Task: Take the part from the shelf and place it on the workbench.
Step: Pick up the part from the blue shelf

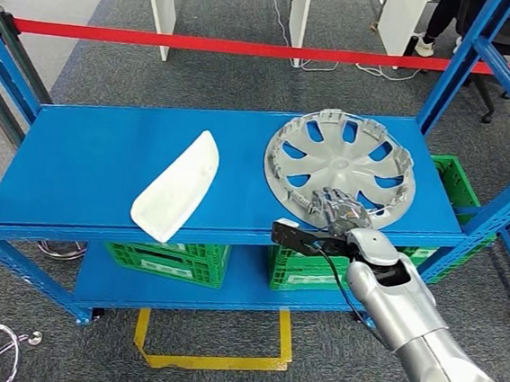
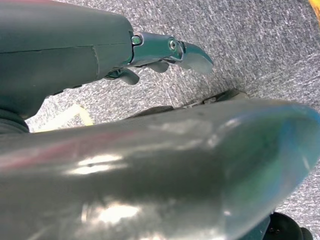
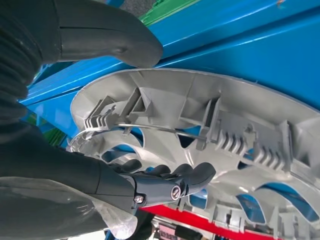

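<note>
Grey carpet ran behind the blue shelf (image 1: 90, 175), where the silver wheel cover (image 1: 340, 159) lay inside-up on the top level, near the front edge, so I could reach it. A white panel (image 1: 176, 185) lay well apart. My right hand (image 1: 335, 210) sat on the cover's near rim. Up close, the thumb (image 3: 113, 37) stood outside the rim and the fingers (image 3: 177, 182) inside, straddling it, not yet clamped. My left hand (image 2: 166, 50) hung over carpet, holding nothing.

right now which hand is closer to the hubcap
Right. The right hand is at the near rim of the hubcap, fingers on it. The left hand hangs over the carpet floor.
</note>
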